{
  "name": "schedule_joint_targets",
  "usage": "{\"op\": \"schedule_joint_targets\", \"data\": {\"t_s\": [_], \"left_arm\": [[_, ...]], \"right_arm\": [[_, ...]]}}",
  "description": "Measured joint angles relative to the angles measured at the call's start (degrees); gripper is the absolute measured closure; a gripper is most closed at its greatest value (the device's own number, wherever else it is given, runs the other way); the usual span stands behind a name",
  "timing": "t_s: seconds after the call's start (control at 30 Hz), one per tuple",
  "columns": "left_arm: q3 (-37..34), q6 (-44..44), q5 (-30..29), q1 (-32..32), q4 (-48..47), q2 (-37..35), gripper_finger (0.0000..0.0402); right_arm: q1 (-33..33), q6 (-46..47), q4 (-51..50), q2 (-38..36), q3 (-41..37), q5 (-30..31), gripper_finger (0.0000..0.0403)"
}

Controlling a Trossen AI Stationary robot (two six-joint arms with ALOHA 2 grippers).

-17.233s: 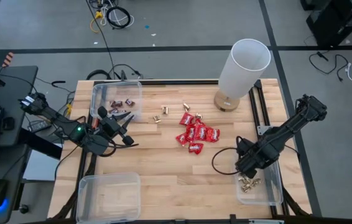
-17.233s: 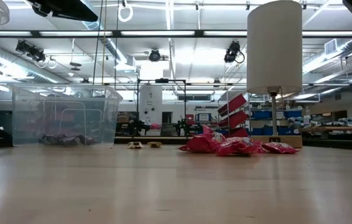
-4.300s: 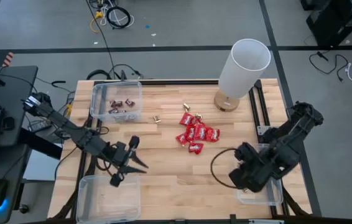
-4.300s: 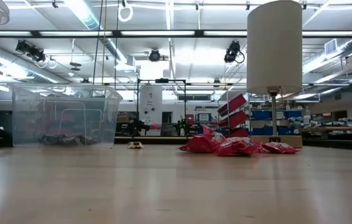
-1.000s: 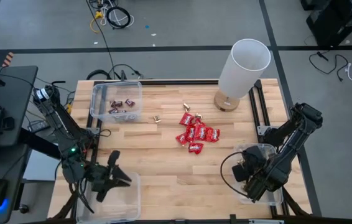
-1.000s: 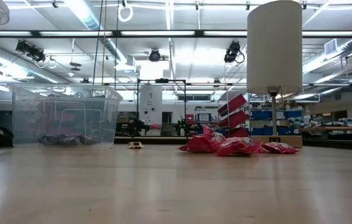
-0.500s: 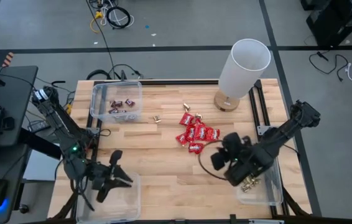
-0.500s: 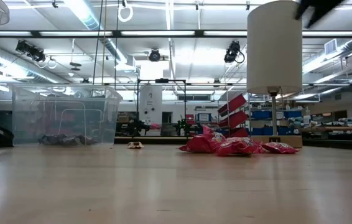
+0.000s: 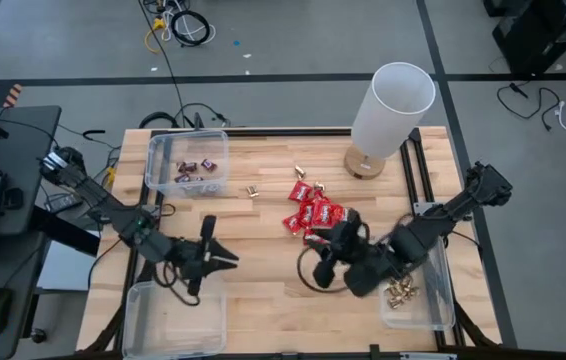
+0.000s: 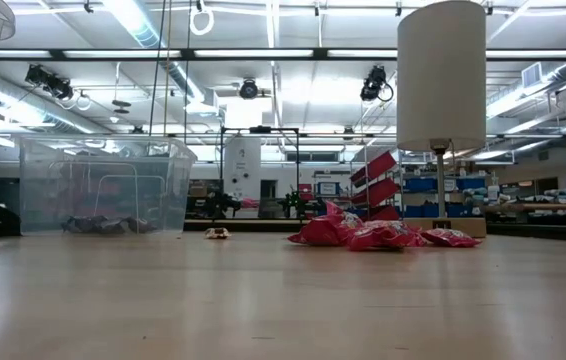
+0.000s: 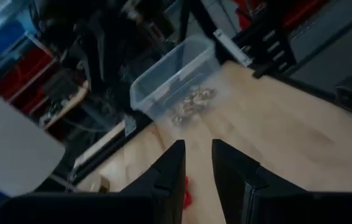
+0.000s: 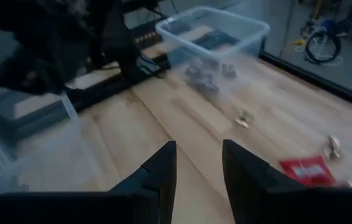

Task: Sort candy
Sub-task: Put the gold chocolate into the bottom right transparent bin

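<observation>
Your left gripper (image 9: 225,256): jaws narrowly apart, empty, above table by front-left bin (image 9: 153,325) | your right gripper (image 9: 325,262): narrow gap, empty, beside red candy (image 9: 315,215)

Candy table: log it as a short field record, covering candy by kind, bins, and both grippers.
red packets: loose pile at table centre, not binned
gold-foil pieces: several in the near right bin; one loose between the far left bin and the red pile, two at the far side of the pile
dark mini bars: in the far left bin
near left bin: no candy visible inside
left gripper: open, empty, above the table by the near left bin
right gripper: open, empty, just near of the red pile
other: lamp at the far edge
</observation>
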Motion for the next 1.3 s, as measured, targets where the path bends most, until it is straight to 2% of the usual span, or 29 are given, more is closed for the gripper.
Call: {"op": "schedule_joint_targets", "data": {"t_s": [0.17,0.47,0.67,0.93,1.03,1.3], "left_arm": [[0.0,-1.1,0.0,2.5,-0.5,-2.3,0.0319],[0.0,-3.5,-1.4,5.2,0.6,-11.5,0.0319],[0.0,-6.8,-12.5,6.4,-0.5,-12.0,0.0319],[0.0,-10.3,-30.6,6.8,-1.3,-11.7,0.0319],[0.0,-10.5,-34.0,6.9,-1.5,-11.7,0.0319],[0.0,-13.0,-40.3,7.1,-2.0,-10.8,0.0319]], "right_arm": [[-7.3,-9.6,6.9,0.0,0.0,-5.8,0.0299],[-20.9,-25.8,11.7,0.0,0.0,-18.0,0.0316],[-26.9,-37.0,15.6,0.0,0.0,-23.6,0.0316],[-33.0,-43.5,18.7,1.1,0.0,-27.3,0.0317],[-34.7,-46.0,21.6,3.4,0.0,-29.4,0.0318],[-37.1,-52.9,29.8,10.7,0.0,-29.7,0.0317]]}}
